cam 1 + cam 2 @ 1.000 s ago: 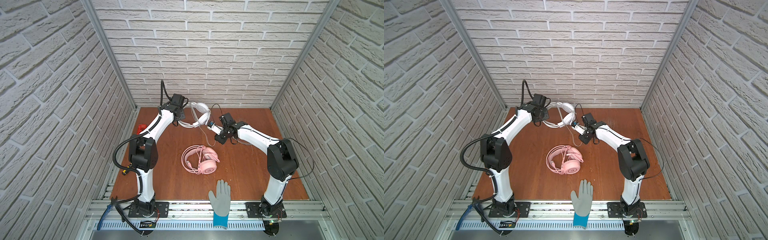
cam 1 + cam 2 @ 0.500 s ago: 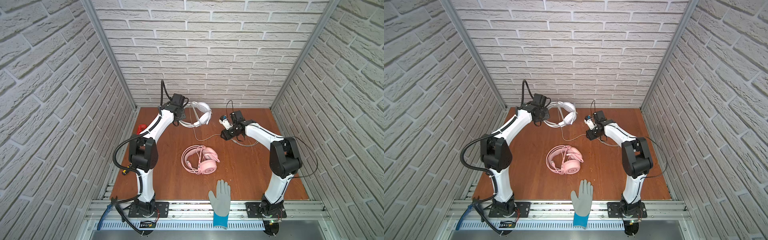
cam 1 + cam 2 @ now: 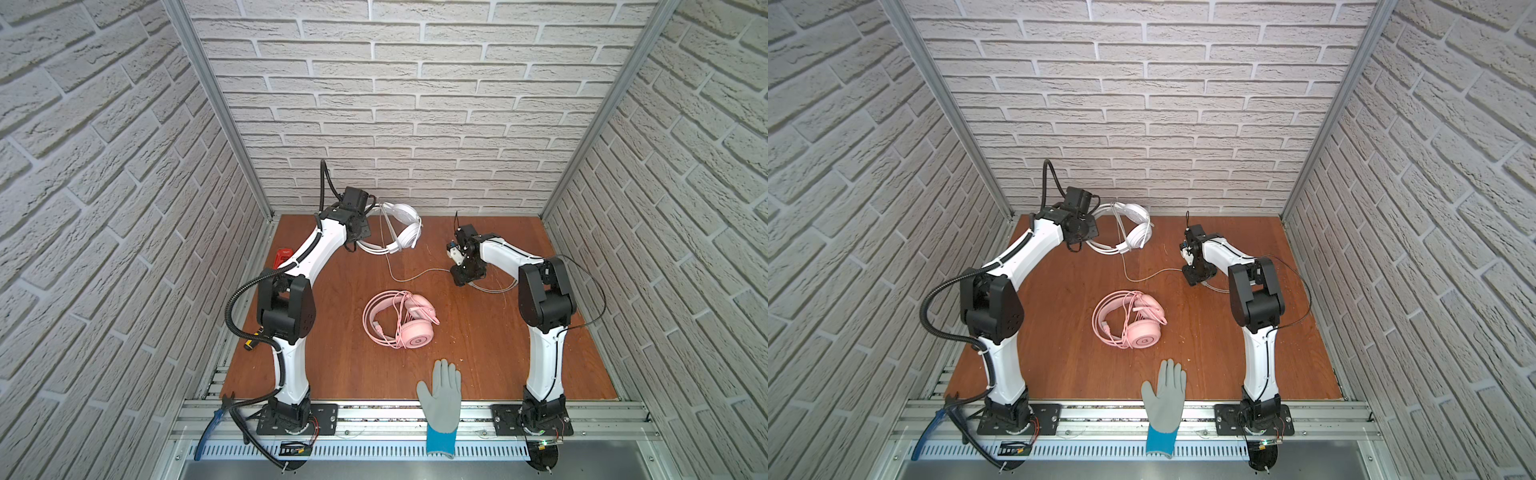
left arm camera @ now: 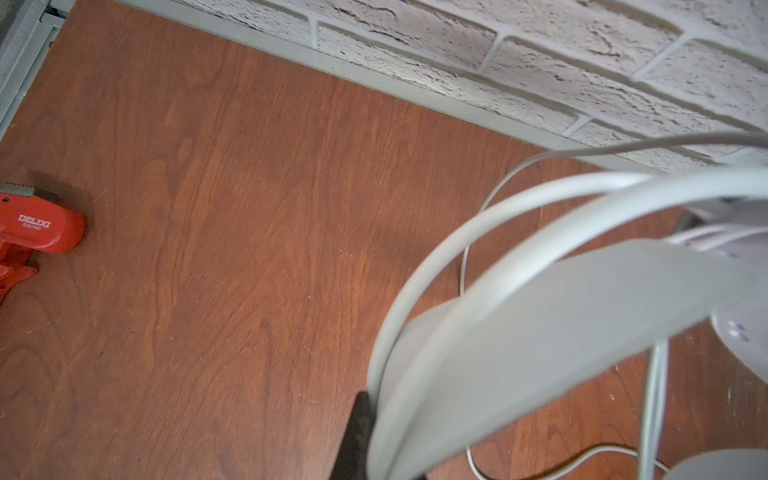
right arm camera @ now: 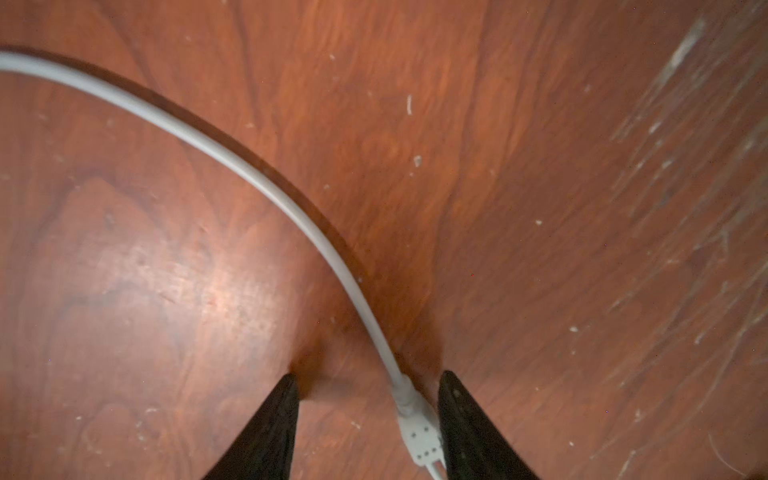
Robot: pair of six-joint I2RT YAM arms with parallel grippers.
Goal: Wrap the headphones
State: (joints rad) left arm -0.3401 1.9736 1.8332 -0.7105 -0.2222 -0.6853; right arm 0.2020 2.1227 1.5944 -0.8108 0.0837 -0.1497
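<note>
My left gripper [image 3: 360, 232] is shut on the headband of the white headphones [image 3: 405, 230] and holds them off the board at the back left. In the left wrist view the white headband [image 4: 561, 332] fills the right side and hides all but one black finger [image 4: 357, 432]. The white cable [image 3: 415, 275] hangs down and runs across the board to my right gripper [image 5: 368, 378]. That gripper is open, tips down at the board, with the cable's splitter joint lying between its fingers beside one of them. The pink headphones [image 3: 415, 328] lie mid-board with their cable wound round them.
A grey glove with a blue cuff [image 3: 442, 395] lies over the front rail. A red tool [image 3: 283, 257] sits by the left wall, also in the left wrist view [image 4: 37, 228]. Blue-handled pliers [image 3: 212, 428] rest at the front left. Brick walls enclose three sides.
My right gripper moved right, away from the white headphones, and down to the board while its jaws widened. The white cable now lies along the board. The left arm stayed still.
</note>
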